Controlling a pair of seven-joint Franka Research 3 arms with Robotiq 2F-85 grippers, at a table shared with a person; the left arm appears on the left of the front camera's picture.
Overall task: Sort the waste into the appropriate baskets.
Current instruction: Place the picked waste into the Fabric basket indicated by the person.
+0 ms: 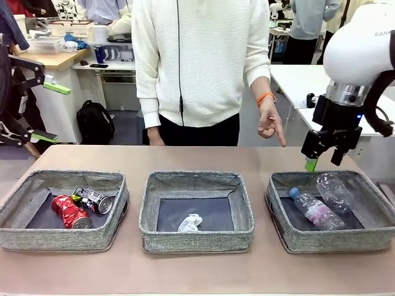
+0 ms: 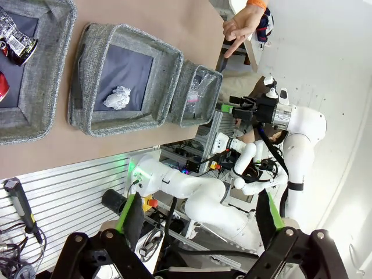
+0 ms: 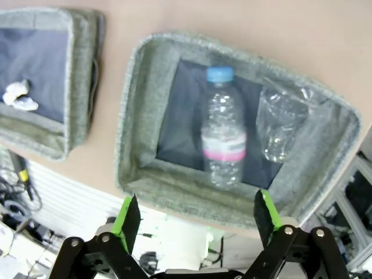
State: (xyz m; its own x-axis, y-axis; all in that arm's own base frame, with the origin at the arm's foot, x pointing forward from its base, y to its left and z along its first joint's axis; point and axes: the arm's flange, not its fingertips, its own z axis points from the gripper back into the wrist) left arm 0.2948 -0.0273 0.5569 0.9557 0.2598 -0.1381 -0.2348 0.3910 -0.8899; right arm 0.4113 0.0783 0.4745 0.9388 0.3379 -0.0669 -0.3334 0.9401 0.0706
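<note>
Three grey baskets stand in a row. The left basket (image 1: pixel 62 237) holds a crushed red can (image 1: pixel 69 213) and a crushed dark can (image 1: pixel 94 200). In the middle basket (image 1: pixel 197 237) lies a white paper wad (image 1: pixel 190 222). The right basket (image 1: pixel 333 240) holds a clear bottle with a blue cap (image 1: pixel 316 209) and a crumpled clear bottle (image 1: pixel 333 191). My right gripper (image 1: pixel 324 157) hangs open and empty above that basket's back wall; in its wrist view the right gripper (image 3: pixel 195 215) looks down on both bottles (image 3: pixel 224 136). My left gripper (image 1: pixel 49 112) stands open and empty, off the table's far left.
A person in a white top stands at the far side; one hand (image 1: pixel 270 126) points down toward the table behind the right basket. Bare table runs in front of the baskets and behind them. A white table (image 1: pixel 302 80) stands beyond, at the right.
</note>
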